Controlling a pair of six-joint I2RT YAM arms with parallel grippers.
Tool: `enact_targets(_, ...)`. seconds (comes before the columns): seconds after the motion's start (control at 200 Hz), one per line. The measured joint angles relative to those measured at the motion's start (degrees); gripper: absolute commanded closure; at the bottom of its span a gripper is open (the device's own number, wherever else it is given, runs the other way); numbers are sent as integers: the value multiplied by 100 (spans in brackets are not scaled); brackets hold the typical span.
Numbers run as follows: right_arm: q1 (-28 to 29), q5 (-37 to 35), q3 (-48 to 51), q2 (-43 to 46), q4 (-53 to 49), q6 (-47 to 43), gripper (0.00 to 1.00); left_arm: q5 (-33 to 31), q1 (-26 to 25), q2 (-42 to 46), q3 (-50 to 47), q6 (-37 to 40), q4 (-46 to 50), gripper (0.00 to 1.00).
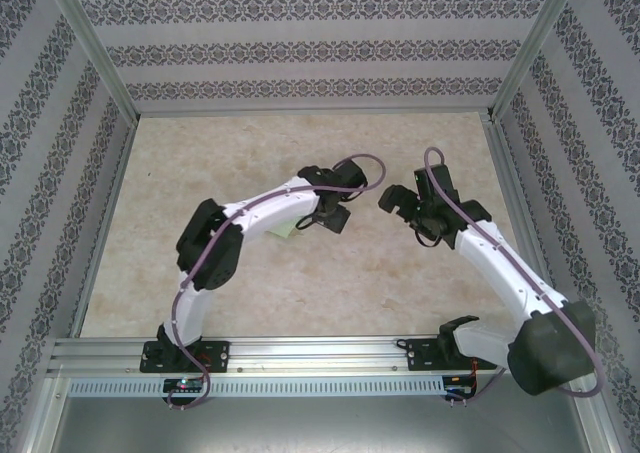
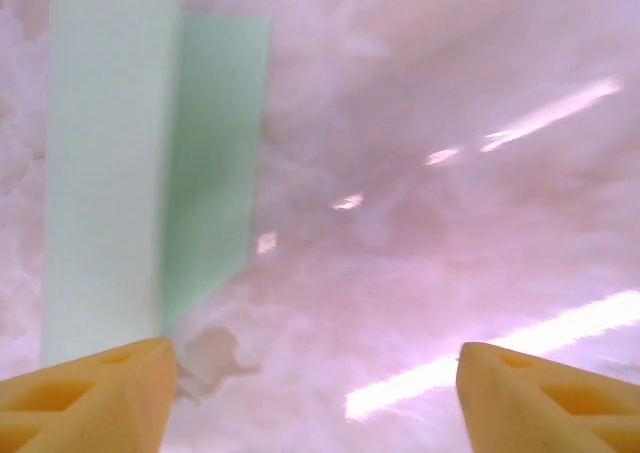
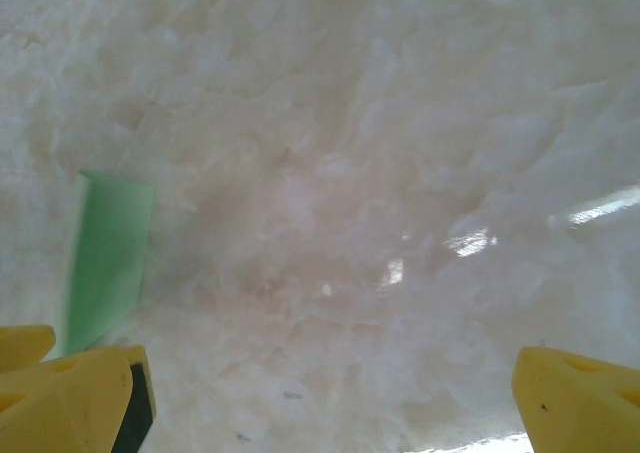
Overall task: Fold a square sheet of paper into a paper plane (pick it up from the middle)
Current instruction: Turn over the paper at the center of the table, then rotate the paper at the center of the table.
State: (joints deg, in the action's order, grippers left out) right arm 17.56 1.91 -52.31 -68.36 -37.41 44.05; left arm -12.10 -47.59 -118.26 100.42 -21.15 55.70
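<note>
The square sheet of paper [image 2: 150, 173] is pale green and lies folded on the table, with a long crease between a lighter and a darker panel. Whether it has the shape of a paper plane I cannot tell. In the top view a pale strip of paper [image 1: 283, 231] peeks out beside the left arm. My left gripper [image 2: 315, 393] is open just above the table, nothing between its yellow fingers [image 2: 90, 398]; the paper ends by the left finger. My right gripper [image 3: 325, 403] is wide open and empty, with the paper's green edge [image 3: 110, 258] off to its left. In the top view the left gripper [image 1: 335, 216] and right gripper [image 1: 392, 201] face each other mid-table.
The marbled table top [image 1: 300, 283] is fenced by a metal frame [image 1: 300, 351] in front and patterned walls [image 1: 300, 63] at the back and sides. Both arms reach in from the near rail.
</note>
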Motion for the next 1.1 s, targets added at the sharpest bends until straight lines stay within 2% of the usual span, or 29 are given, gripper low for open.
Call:
enact_targets(0.22,216,376,-413,-328,31,-11,8,1132,317,1296,-310,-284,-387,16)
enact_targets(0.36,636,535,-415,-752,420,28,19,1631,920,1779,-1386,-564,-940,15)
enact_targets(0.415,820,592,-516,-1058,492,111,25,1812,1237,1818,-1735,-691,-1054,9)
enact_targets(0.475,1060,629,-732,-1456,560,157,28,1937,1600,1860,-2052,-800,-1132,7)
enact_targets(0.614,1735,608,-1408,-2262,852,313,37,2092,2328,2155,-2509,-944,-1198,2)
enact_targets(0.779,2308,570,-1816,-2946,1447,553,38,2052,2981,2769,-2741,-931,-1198,0)
enact_targets(1.099,2747,649,-2522,-4229,1993,756,39,1869,3633,3578,-3289,-741,-1174,0)
